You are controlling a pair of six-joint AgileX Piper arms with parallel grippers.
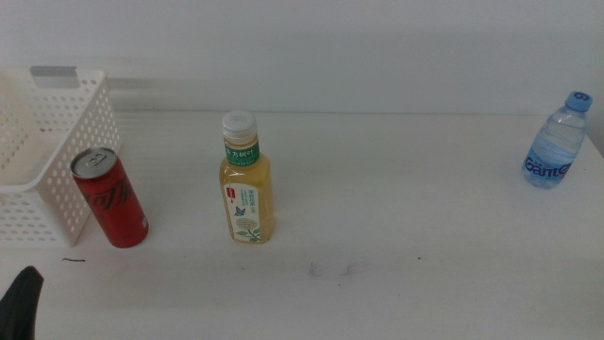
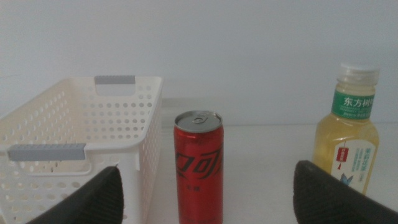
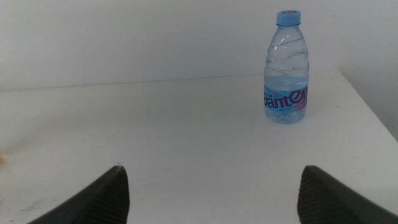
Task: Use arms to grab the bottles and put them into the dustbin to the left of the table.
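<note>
The white perforated dustbin (image 1: 52,165) stands at the table's left edge. A red cola can (image 1: 110,197) stands upright right beside it, and the yellow tea bottle (image 1: 246,179) stands upright a little further right. The small water bottle (image 1: 557,142) is at the far right. My left gripper (image 2: 208,169) is open, raised near the front left corner, with nothing between its jaws. It faces the can (image 2: 198,165), with the dustbin (image 2: 74,124) and tea bottle (image 2: 348,134) to either side. My right gripper (image 3: 212,169) is open too, well short of the water bottle (image 3: 287,68).
The white table (image 1: 406,217) has faint dark scuff marks near the front middle. Its right edge runs close behind the water bottle. A pale wall stands behind the table. Only a dark tip of the left gripper (image 1: 21,302) shows in the middle view.
</note>
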